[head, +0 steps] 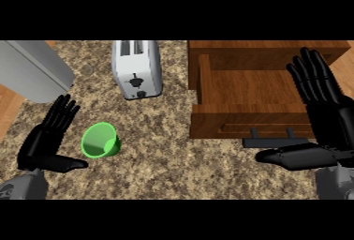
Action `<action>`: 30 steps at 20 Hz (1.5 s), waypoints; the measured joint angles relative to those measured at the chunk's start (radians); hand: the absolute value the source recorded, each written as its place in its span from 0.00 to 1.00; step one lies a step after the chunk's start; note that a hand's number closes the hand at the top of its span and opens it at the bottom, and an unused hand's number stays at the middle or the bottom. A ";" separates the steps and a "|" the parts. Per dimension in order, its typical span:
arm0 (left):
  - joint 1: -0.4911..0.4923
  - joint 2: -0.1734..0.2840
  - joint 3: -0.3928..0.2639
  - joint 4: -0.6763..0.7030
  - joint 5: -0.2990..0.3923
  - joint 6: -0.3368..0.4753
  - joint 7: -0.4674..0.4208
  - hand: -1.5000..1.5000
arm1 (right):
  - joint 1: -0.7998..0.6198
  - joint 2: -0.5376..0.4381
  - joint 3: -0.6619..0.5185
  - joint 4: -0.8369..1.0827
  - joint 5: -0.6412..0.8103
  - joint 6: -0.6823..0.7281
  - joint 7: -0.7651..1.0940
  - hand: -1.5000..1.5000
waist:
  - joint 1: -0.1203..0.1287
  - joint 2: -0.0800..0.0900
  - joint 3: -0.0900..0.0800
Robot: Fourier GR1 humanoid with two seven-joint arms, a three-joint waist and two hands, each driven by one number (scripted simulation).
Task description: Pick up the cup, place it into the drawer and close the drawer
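Note:
A green cup (101,140) stands upright on the speckled counter, its mouth facing up. My left hand (47,138) is open just left of it, fingers straight and pointing up, thumb toward the cup, not touching it. The wooden drawer (249,89) stands pulled open at the right, its inside bare, with a dark handle (276,139) on its front. My right hand (325,108) is open over the drawer's right side, fingers up, thumb stretched left below the handle.
A silver toaster (137,68) stands at the back between cup and drawer. A grey metal object (31,70) fills the back left corner. A strip of wooden floor (8,110) shows past the counter's left edge.

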State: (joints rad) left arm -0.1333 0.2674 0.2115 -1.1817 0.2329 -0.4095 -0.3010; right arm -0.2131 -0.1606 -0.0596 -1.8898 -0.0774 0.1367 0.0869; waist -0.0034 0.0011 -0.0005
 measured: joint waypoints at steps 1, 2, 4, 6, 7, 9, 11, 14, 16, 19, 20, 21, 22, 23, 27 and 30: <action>0.004 0.001 -0.002 0.038 -0.018 -0.008 -0.035 0.00 | -0.012 0.001 0.000 0.009 0.003 -0.002 -0.002 0.00 | 0.000 0.000 0.000; -0.013 -0.002 -0.001 0.088 -0.035 -0.005 -0.064 0.00 | -0.003 0.004 0.001 0.003 0.006 -0.002 -0.006 0.00 | 0.000 0.000 0.000; -0.033 0.003 0.001 0.170 -0.065 -0.009 -0.121 0.00 | -0.017 -0.006 -0.014 0.015 -0.004 0.011 -0.007 0.00 | 0.000 0.000 0.000; -0.054 0.005 0.002 0.256 -0.095 -0.007 -0.178 0.00 | -0.030 -0.011 -0.022 0.020 -0.011 0.015 -0.001 0.00 | -0.001 0.001 0.000; -0.072 0.006 0.002 0.305 -0.112 -0.002 -0.210 0.00 | -0.035 -0.005 -0.018 0.031 -0.005 0.011 -0.006 0.00 | -0.001 0.001 0.000; -0.097 0.018 0.008 0.406 -0.141 -0.006 -0.288 0.00 | -0.039 -0.007 -0.022 0.036 -0.005 0.015 -0.010 0.00 | -0.002 0.001 0.000; -0.128 0.035 0.015 0.510 -0.168 -0.010 -0.365 0.00 | -0.032 -0.014 -0.033 0.031 -0.018 0.025 -0.006 0.00 | -0.005 0.002 -0.001; -0.177 0.044 0.015 0.664 -0.212 0.015 -0.452 0.00 | -0.024 0.001 -0.015 0.022 -0.001 0.016 -0.009 0.00 | -0.010 0.003 -0.001; -0.217 0.045 0.019 0.755 -0.233 0.042 -0.497 0.00 | -0.028 -0.003 -0.021 0.015 -0.007 0.019 0.004 0.00 | -0.012 0.004 -0.002; -0.247 0.051 0.022 0.838 -0.250 0.060 -0.551 0.00 | -0.040 -0.017 -0.037 -0.006 -0.030 0.025 0.039 0.00 | -0.016 0.005 -0.002; -0.252 0.046 0.022 0.854 -0.253 0.066 -0.564 0.00 | -0.043 -0.026 -0.050 0.007 -0.040 0.036 0.031 0.00 | -0.015 0.005 -0.002; -0.256 0.040 0.020 0.870 -0.258 0.072 -0.580 0.00 | -0.055 -0.030 -0.056 0.022 -0.043 0.038 0.026 0.00 | -0.016 0.006 -0.003; -0.267 0.042 0.022 0.886 -0.261 0.073 -0.588 0.00 | -0.063 -0.024 -0.046 0.018 -0.034 0.030 0.035 0.00 | -0.017 0.007 -0.003; -0.275 0.037 0.021 0.900 -0.265 0.079 -0.595 0.00 | -0.063 -0.033 -0.056 0.013 -0.046 0.038 0.044 0.00 | -0.018 0.007 -0.003; -0.298 0.042 0.024 0.948 -0.274 0.087 -0.623 0.00 | -0.058 -0.027 -0.046 0.010 -0.039 0.038 0.038 0.00 | -0.022 0.009 -0.004; -0.318 0.026 0.026 0.968 -0.278 0.099 -0.640 0.00 | -0.069 -0.026 -0.045 0.028 -0.039 0.043 0.028 0.00 | -0.024 0.011 -0.004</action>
State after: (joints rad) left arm -0.4512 0.2932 0.2370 -0.2138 -0.0450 -0.3102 -0.9413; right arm -0.2822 -0.1867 -0.1042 -1.8618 -0.1160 0.1801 0.1146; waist -0.0271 0.0119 -0.0044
